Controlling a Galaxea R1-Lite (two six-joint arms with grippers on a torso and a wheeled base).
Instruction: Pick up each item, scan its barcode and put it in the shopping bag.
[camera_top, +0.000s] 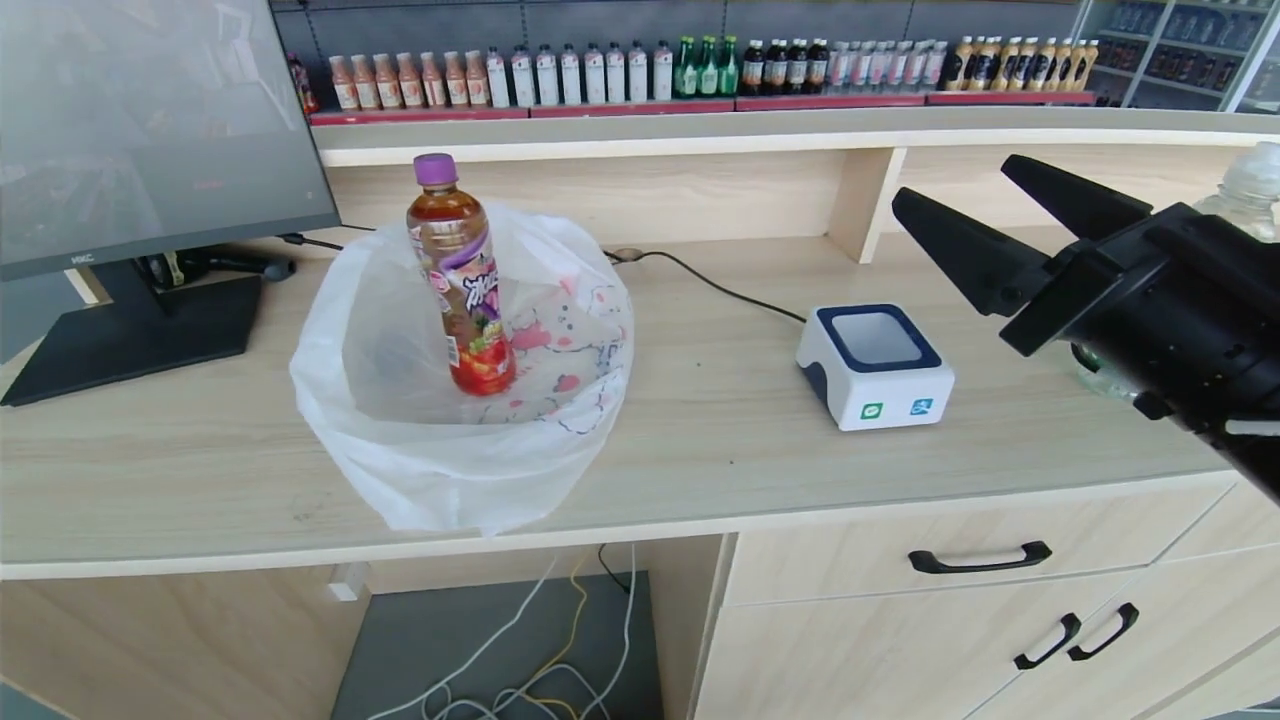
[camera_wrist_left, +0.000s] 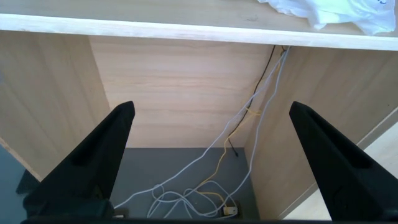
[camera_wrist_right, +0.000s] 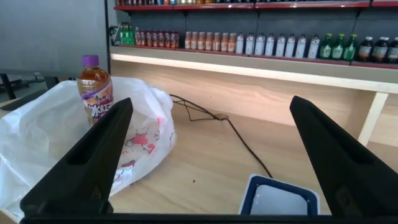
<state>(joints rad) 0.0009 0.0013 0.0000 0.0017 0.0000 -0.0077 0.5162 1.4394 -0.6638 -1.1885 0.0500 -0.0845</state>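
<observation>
Right gripper (camera_top: 955, 183) hangs over the right end of the counter (camera_top: 700, 450), its two matte black, wedge-shaped fingers spread wide with nothing between them. The left gripper (camera_wrist_left: 211, 106) is just as wide and just as empty, low in front of the counter and facing the open recess where loose wires (camera_wrist_left: 211, 186) lie.

The counter is pale wood-grain laminate with a smooth, flat top. At its left end a dark flat monitor (camera_top: 150, 120) stands on a square black foot. Beside it sits the shopping bag (camera_top: 420, 460), thin, crinkled, translucent white plastic with pink and red prints, its mouth rolled open into a round nest. Its lower edge reaches just to the counter's front edge.

Right of the bag is the scanner (camera_top: 875, 368), a small white block with rounded corners and a navy frame round its glass window; a black cable (camera_top: 720, 285) runs from it toward the back. The bottle (camera_top: 460, 290) stands upright inside the bag: clear plastic, amber tea, purple cap, glossy purple-and-red label. It is well apart from the right gripper, on that gripper's left, with the scanner between them.

A clear bottle (camera_top: 1250, 185) (mostly hidden) stands behind the right arm.
</observation>
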